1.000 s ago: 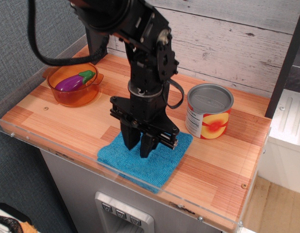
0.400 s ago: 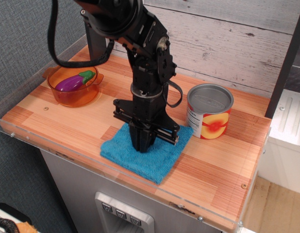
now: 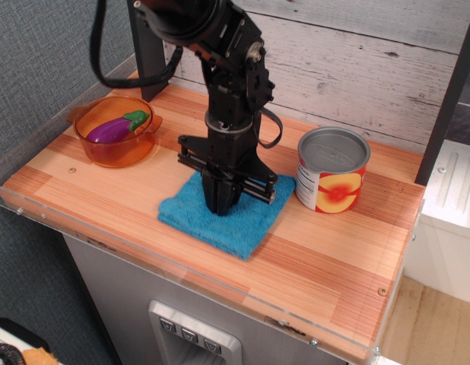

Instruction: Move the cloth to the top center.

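Wooden table (image 3: pixel 338 251), clear plastic guard along front and left edges. Orange bowl (image 3: pixel 117 141) at back left, holds purple eggplant (image 3: pixel 113 128) with green stem. Tin can (image 3: pixel 334 169) upright at right, peach label, lid on. Grey plank wall (image 3: pixel 357 61) behind

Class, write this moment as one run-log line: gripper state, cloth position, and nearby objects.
gripper: shut on cloth | cloth: flat, front-center of table | tin can: right of cloth | orange bowl: left, holds eggplant
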You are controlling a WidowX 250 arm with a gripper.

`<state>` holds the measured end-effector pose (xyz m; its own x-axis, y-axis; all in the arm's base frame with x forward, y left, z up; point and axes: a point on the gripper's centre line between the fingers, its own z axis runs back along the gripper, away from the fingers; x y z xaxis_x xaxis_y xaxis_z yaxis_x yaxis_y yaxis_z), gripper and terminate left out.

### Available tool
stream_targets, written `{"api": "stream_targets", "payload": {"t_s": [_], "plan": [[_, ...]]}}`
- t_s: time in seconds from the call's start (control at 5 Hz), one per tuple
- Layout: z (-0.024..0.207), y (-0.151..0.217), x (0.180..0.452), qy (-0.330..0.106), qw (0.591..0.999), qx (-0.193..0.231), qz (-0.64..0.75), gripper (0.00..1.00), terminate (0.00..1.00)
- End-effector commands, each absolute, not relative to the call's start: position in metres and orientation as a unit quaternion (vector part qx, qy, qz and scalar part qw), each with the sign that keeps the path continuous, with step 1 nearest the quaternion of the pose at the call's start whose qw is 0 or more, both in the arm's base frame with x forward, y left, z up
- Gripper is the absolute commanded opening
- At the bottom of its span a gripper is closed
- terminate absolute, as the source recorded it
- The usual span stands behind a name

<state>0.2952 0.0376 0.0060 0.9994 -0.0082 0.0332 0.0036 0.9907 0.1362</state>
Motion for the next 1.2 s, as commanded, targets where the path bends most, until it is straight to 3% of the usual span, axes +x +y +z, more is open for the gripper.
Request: {"api": "stream_targets", "payload": {"t_s": [0.0,0.6,1.0], "plan": [[-0.006,0.077,0.303,0.007,0.995,0.088,0.038,0.00,0.00],[-0.008,0.091,0.350,-0.022,0.997,0.065,0.030,0.00,0.00],[-0.009,0.089,0.365,-0.031,0.998,0.056,0.024,0.00,0.00]]}}
